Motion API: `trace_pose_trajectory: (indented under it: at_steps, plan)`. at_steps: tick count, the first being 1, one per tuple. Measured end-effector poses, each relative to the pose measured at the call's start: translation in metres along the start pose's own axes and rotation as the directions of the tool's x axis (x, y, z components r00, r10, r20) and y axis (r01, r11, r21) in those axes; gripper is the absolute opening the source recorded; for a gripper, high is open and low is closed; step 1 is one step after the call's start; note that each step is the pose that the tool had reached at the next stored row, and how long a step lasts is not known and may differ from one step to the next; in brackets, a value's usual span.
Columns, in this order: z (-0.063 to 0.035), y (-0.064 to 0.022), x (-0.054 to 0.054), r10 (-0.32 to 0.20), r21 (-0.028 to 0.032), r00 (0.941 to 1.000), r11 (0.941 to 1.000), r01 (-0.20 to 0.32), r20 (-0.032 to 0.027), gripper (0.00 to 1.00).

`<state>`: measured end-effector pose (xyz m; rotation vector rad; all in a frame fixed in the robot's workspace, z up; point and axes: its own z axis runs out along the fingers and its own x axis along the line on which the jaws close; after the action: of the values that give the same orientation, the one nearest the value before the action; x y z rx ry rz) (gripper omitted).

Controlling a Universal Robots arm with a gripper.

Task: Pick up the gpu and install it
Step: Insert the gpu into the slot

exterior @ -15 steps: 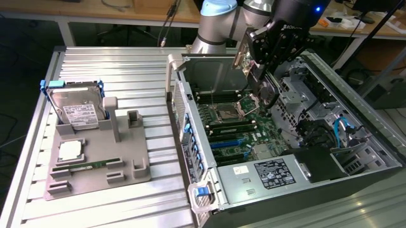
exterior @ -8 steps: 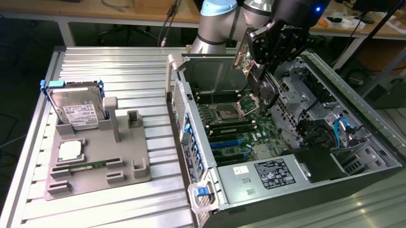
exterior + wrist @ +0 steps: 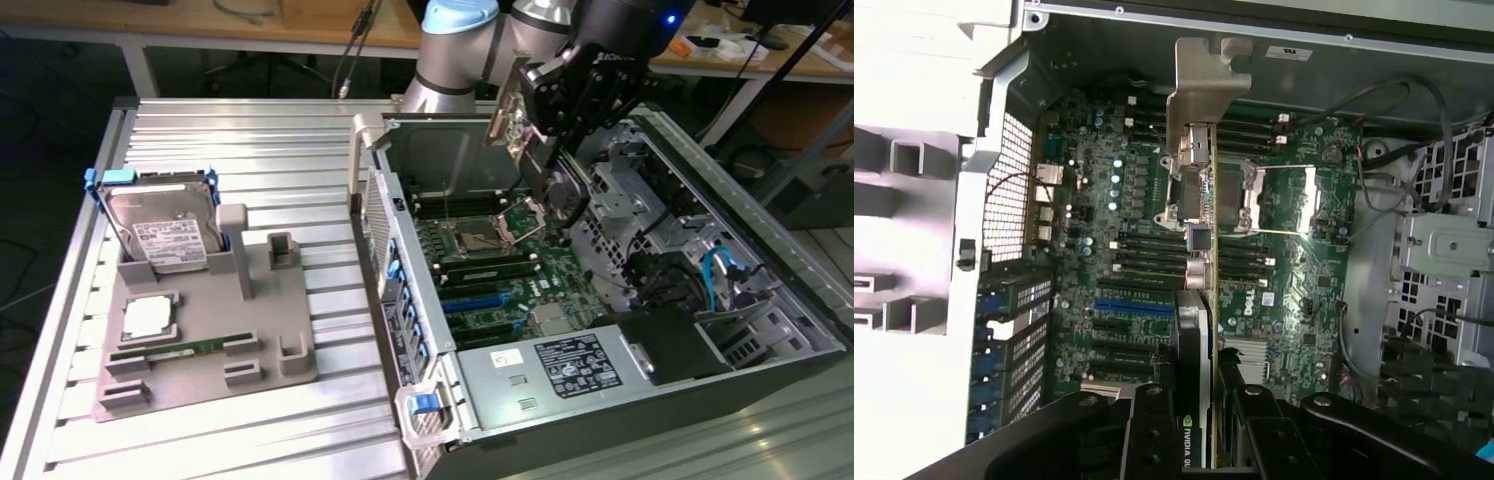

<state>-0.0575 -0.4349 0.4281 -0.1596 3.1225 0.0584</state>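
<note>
1. Flat gpu card with black cooler shroud and silver metal end bracket [image 3: 1192, 360]: the shroud bore pale lettering that read "NVIDIA QU", the remainder cut off at the picture's edge.
2. Green printed motherboard inside the open grey computer case [image 3: 1104, 230]: a white mark, turned sideways, read like "DELL".
3. Grey metal power supply box [image 3: 514, 392]: its black and white labels carried print too fine to read.
4. Silver hard drive with white label [image 3: 160, 235]: the label's print was illegible.

The exterior view looked down obliquely from well back over the table [image 3: 240, 140] and open computer case [image 3: 441, 155]; the wrist view peered close past the gripper [image 3: 1196, 412] and its clamped gpu [image 3: 1194, 320] into that case. Both shared the motherboard [image 3: 494, 270].
</note>
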Motion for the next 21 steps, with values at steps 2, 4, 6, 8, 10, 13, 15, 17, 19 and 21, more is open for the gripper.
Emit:
trace_pose_trajectory:
  at_steps: [2, 4, 6, 8, 10, 13, 15, 17, 19, 21]
  plan:
    - [0.0, 0.0001, 0.0, -0.01, -0.0002, 0.9999, 0.9999, 0.01, -0.0004, 0.27]
    - [0.0, 0.0001, 0.0, -0.017, -0.0003, 0.9999, 0.9999, 0.017, -0.0006, 0.27]
    - [0.0, 0.0001, 0.0, -0.026, -0.0004, 0.9996, 0.9996, 0.026, -0.001, 0.27]
    - [0.0, 0.0001, 0.0, -0.03, -0.0005, 0.9995, 0.9995, 0.03, -0.0012, 0.27]
    - [0.0, 0.0001, 0.0, -0.031, -0.0005, 0.9995, 0.9995, 0.031, -0.0011, 0.27]
    - [0.0, 0.0001, 0.0, -0.031, -0.0005, 0.9995, 0.9995, 0.031, -0.0012, 0.27]
    - [0.0, 0.0001, 0.0, -0.031, -0.0006, 0.9995, 0.9995, 0.031, -0.0012, 0.27]
    - [0.0, 0.0001, 0.0, -0.031, -0.0005, 0.9995, 0.9995, 0.031, -0.0012, 0.27]
    - [0.0, 0.0001, 0.0, -0.031, -0.0005, 0.9995, 0.9995, 0.031, -0.0011, 0.27]
    - [0.0, 0.0001, 0.0, -0.031, -0.0005, 0.9995, 0.9995, 0.031, -0.0011, 0.27]
